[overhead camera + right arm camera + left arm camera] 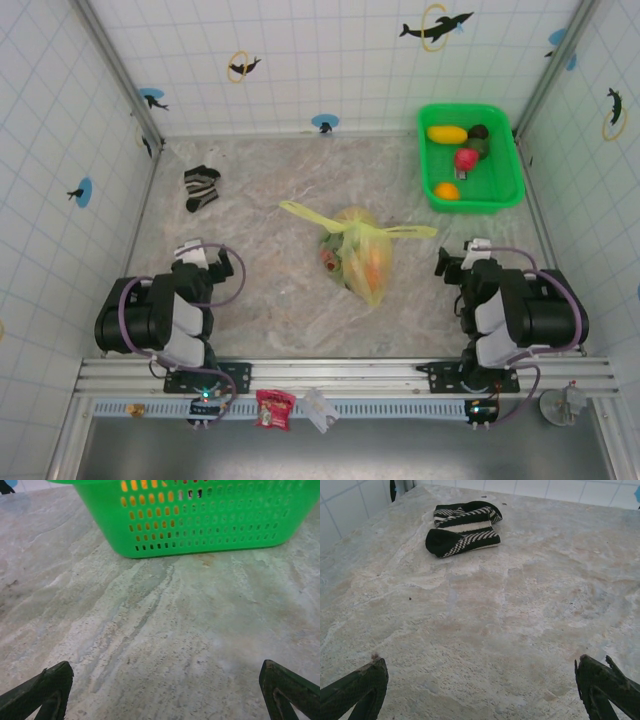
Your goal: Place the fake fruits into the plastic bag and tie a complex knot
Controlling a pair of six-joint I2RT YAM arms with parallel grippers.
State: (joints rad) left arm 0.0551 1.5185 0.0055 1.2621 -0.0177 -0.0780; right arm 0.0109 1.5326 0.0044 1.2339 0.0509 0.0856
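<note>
Mid-surface, a bit right of centre: plastic bag [376, 290], thin crinkly pale-yellow film, lumpy w/ fake fruits [372, 262] showing thru, orange, red, green. Its handle strips [300, 211] are bunched into a knot [352, 228] at bag's far end, loose ends splayed left & right. Five more glossy fruits sit in green tub [470, 206], perforated walls, far-right corner. By near edge, left gripper [207, 255] & right gripper [455, 262]: jaws spread wide, nothing held. Striped sock [201, 187], soft knit, toward far-left corner. Prob. tying stage, nearly done; next move wd need pinching each loose end & pulling apart w/o tearing film.
</note>
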